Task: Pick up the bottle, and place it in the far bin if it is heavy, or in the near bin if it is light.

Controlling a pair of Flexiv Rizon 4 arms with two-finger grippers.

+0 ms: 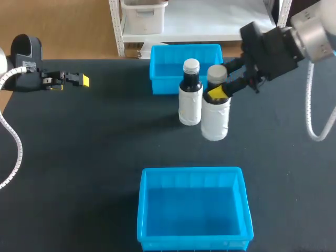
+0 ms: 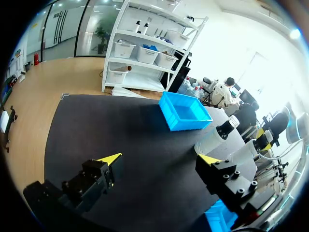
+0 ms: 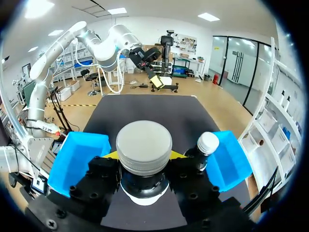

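Two white-labelled bottles with dark necks and silver caps are side by side, one standing mid-table, the other held up off the table. My right gripper (image 1: 218, 92) is shut on the neck of the nearer right bottle (image 1: 215, 118), its yellow tips on either side just under the cap. In the right wrist view the cap of that bottle (image 3: 144, 145) fills the space between the fingers of the right gripper (image 3: 144, 157). The other bottle (image 1: 190, 97) (image 3: 204, 147) stands just beside it, untouched. The far bin (image 1: 185, 56) and the near bin (image 1: 191, 176) are blue and empty. My left gripper (image 1: 79, 80) (image 2: 159, 159) hangs open at the far left, holding nothing.
The black mat (image 1: 94, 147) covers the table. In the left wrist view the far bin (image 2: 186, 112) lies ahead, with both bottles (image 2: 217, 137) beside the right finger. In the right wrist view the near bin (image 3: 79, 159) and far bin (image 3: 231, 159) flank the held bottle.
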